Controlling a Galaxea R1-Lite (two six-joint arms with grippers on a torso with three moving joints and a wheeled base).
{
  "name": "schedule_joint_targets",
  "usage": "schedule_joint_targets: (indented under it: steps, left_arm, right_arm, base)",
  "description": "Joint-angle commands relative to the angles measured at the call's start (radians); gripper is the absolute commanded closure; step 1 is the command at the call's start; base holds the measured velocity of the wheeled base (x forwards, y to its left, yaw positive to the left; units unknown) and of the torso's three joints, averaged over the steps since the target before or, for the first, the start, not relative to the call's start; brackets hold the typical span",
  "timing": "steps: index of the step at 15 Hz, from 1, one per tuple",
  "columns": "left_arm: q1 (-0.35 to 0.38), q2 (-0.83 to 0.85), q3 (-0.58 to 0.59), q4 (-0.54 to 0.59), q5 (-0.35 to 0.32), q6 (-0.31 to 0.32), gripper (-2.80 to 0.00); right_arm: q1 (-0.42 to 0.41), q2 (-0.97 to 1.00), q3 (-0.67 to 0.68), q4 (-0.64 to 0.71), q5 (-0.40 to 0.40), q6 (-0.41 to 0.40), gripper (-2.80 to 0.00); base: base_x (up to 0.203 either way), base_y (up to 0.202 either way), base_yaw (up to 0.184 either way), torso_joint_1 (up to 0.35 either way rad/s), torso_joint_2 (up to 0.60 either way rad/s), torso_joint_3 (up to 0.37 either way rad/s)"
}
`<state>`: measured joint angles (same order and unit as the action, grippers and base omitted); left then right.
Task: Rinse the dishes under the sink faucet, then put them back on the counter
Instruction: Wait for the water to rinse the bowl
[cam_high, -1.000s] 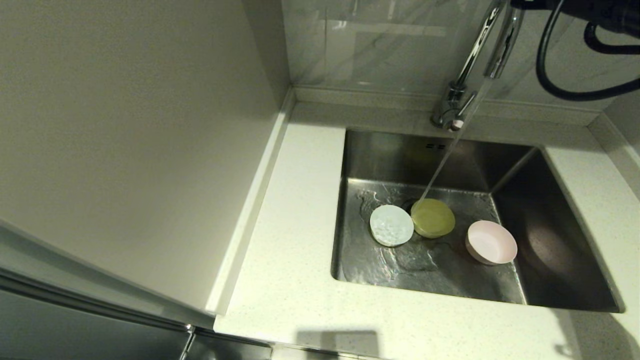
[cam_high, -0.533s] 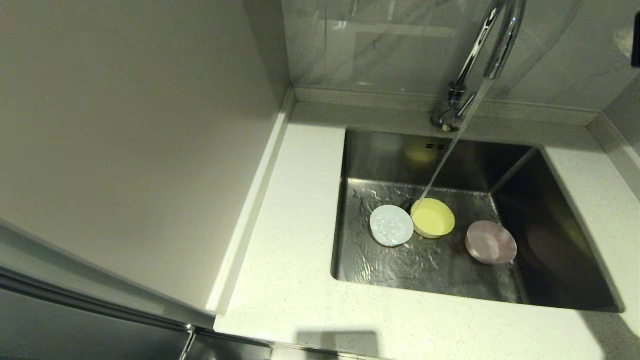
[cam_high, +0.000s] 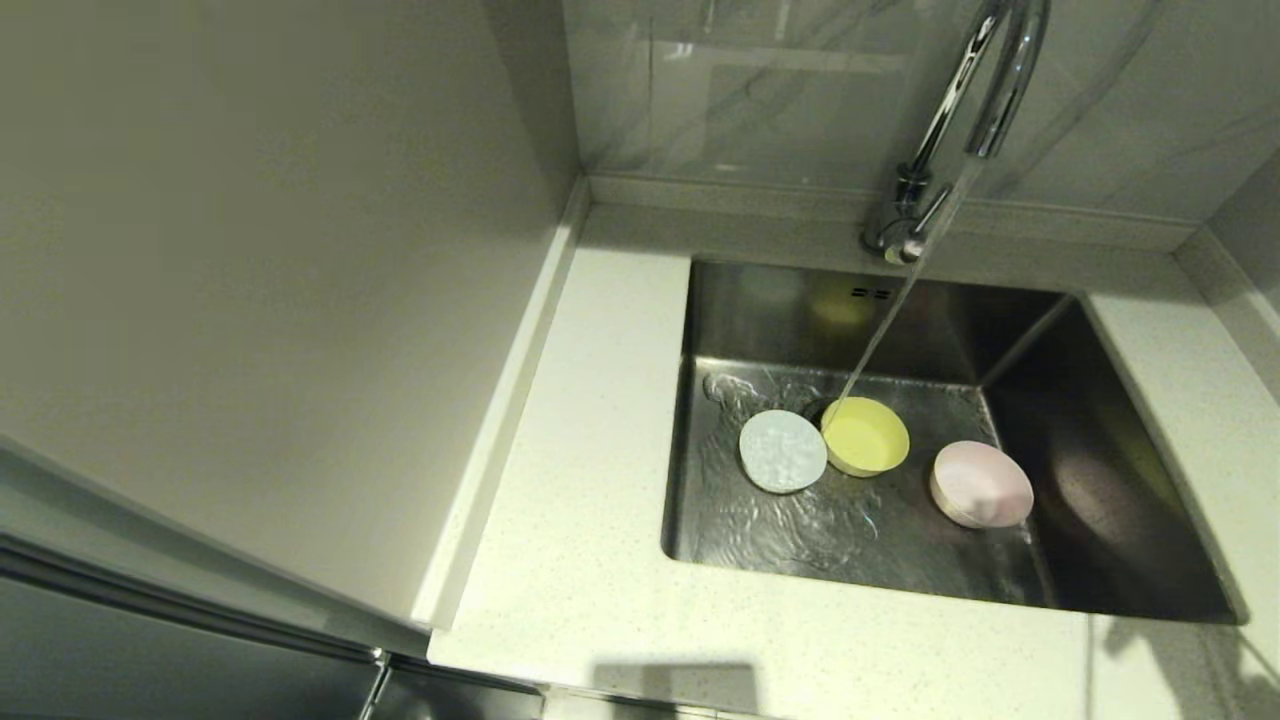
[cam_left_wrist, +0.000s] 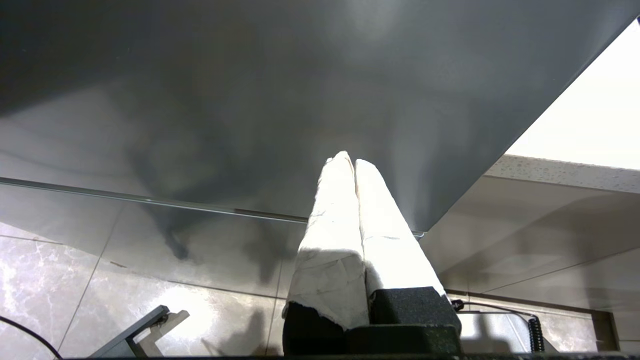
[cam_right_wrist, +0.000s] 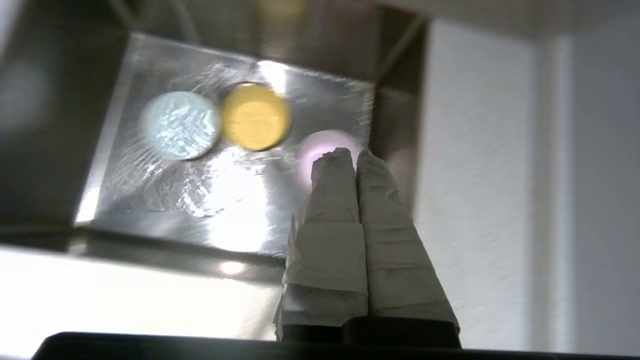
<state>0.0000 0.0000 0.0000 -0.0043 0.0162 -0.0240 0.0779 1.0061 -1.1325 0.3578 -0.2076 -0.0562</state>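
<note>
Three bowls sit on the floor of the steel sink (cam_high: 1110, 560): a white bowl (cam_high: 783, 451), a yellow-green bowl (cam_high: 866, 436) touching it, and a pale pink bowl (cam_high: 982, 484) apart to the right. Water runs from the chrome faucet (cam_high: 985, 80) into the yellow-green bowl's far rim. My right gripper (cam_right_wrist: 354, 155) is shut and empty, high above the sink, looking down on the white bowl (cam_right_wrist: 181, 125), yellow-green bowl (cam_right_wrist: 255, 116) and pink bowl (cam_right_wrist: 325, 146). My left gripper (cam_left_wrist: 349, 161) is shut and empty, parked low beside a dark cabinet front. Neither gripper shows in the head view.
The white speckled counter (cam_high: 590, 420) wraps the sink on the left, front and right. A tall grey panel (cam_high: 250, 280) rises on the left. Tiled wall (cam_high: 760, 90) stands behind the faucet. Water sheets over the sink floor (cam_high: 800, 525).
The right arm and its black cable, at the top right a second ago, have left the head view. Water keeps running and the bowls stay put.
</note>
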Motion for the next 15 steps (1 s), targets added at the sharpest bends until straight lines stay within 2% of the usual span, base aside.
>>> schedule_joint_targets:
  steps: [1,3,7,10,14,15]
  left_arm:
    - [0.0,-0.002,0.0,0.0,0.001,-0.001,0.0]
    - [0.0,-0.002,0.0,0.0,0.001,-0.001,0.0]
    - [0.0,-0.002,0.0,0.0,0.001,-0.001,0.0]
    - [0.0,-0.002,0.0,0.0,0.001,-0.001,0.0]
    - [0.0,-0.002,0.0,0.0,0.001,-0.001,0.0]
    - [0.0,-0.002,0.0,0.0,0.001,-0.001,0.0]
  right_arm:
    - [-0.002,-0.208,0.174,-0.047,0.034,0.053,0.0]
    - [-0.002,-0.362,0.331,-0.112,0.051,0.076,0.0]
    - [-0.003,-0.681,0.676,-0.159,0.064,0.041,0.0]
    - [-0.032,-0.78,0.866,-0.22,0.073,0.026,0.0]
    - [-0.075,-0.873,1.128,-0.49,0.144,0.021,0.0]
    - [-0.078,-0.912,1.136,-0.473,0.174,0.033,0.0]
  base:
    - [0.0,0.0,0.0,0.0,0.0,0.0]
    - [0.0,0.0,0.0,0.0,0.0,0.0]
    - [0.0,0.0,0.0,0.0,0.0,0.0]
    - [0.0,0.0,0.0,0.0,0.0,0.0]
    - [0.0,0.0,0.0,0.0,0.0,0.0]
    - [0.0,0.0,0.0,0.0,0.0,0.0]
